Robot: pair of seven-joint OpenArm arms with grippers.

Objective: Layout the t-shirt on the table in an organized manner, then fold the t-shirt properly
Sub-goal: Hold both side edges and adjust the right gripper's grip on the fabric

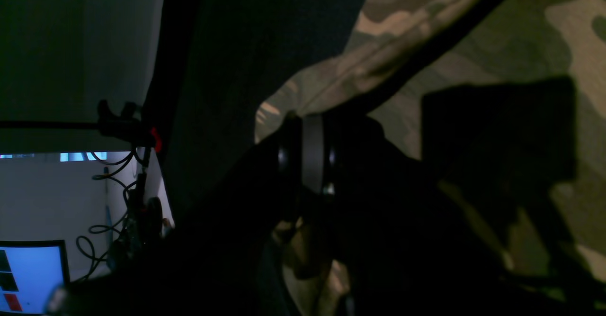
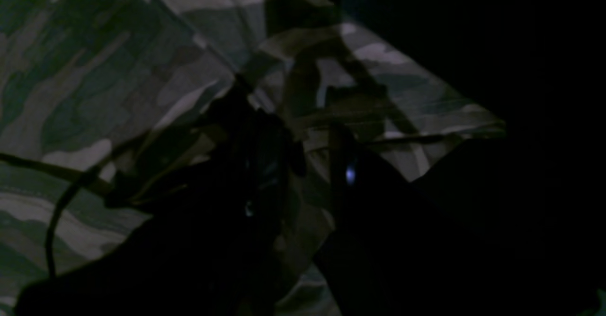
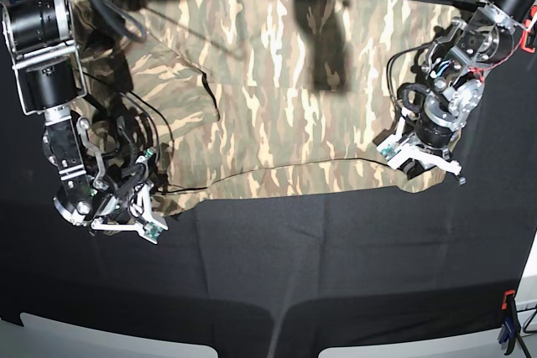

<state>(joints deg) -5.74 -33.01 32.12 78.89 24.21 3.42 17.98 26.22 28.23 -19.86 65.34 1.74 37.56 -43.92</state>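
Camouflage cotton t-shirt (image 3: 285, 123) lies spread on black cloth table (image 3: 336, 274); our left gripper (image 3: 417, 159) pinches one corner and right gripper (image 3: 134, 211) is still part open at another; we should pull evenly.

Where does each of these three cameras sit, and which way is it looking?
Base: sits overhead, facing down at the table, the spread t-shirt and both arms.
Left wrist: rides the left arm, facing along the left gripper, shut on a t-shirt edge.
Right wrist: rides the right arm, facing past the right gripper at a t-shirt corner.
All three views share the t-shirt.
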